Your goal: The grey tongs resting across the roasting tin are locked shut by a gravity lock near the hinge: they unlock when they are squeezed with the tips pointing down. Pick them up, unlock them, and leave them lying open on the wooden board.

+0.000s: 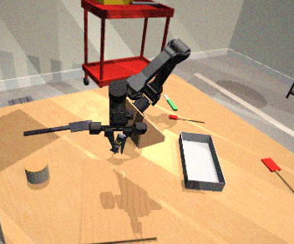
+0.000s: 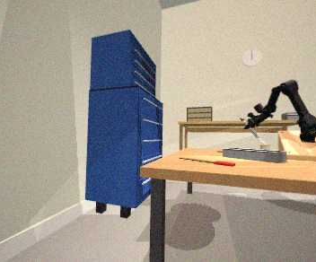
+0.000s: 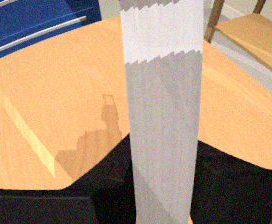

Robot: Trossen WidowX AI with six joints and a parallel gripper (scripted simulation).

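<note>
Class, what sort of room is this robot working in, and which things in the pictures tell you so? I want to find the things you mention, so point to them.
Probably a workshop: a tall blue drawer cabinet (image 2: 111,144), a red wheeled cart (image 1: 128,13) and a wooden workbench (image 1: 68,200) (image 2: 253,177) suggest it.

Own body, notes. My arm (image 1: 154,67) (image 2: 299,100) is showing black all over, going charcoal grey where light is catching it. Long, straight-sided links are running between chunkier joints; the elbow (image 1: 178,47) (image 2: 290,85) is looking rounded and thick. A drum-like housing (image 1: 119,89) is bulging near the wrist. At my gripper (image 1: 118,150) (image 2: 247,126) (image 3: 152,136), a narrow crossbar (image 1: 118,128) is carrying a small, blunt block at either end. Close up, my fingers are appearing broad and black, their upper edges sloping; finer surface detail is getting lost in the darkness.
</note>
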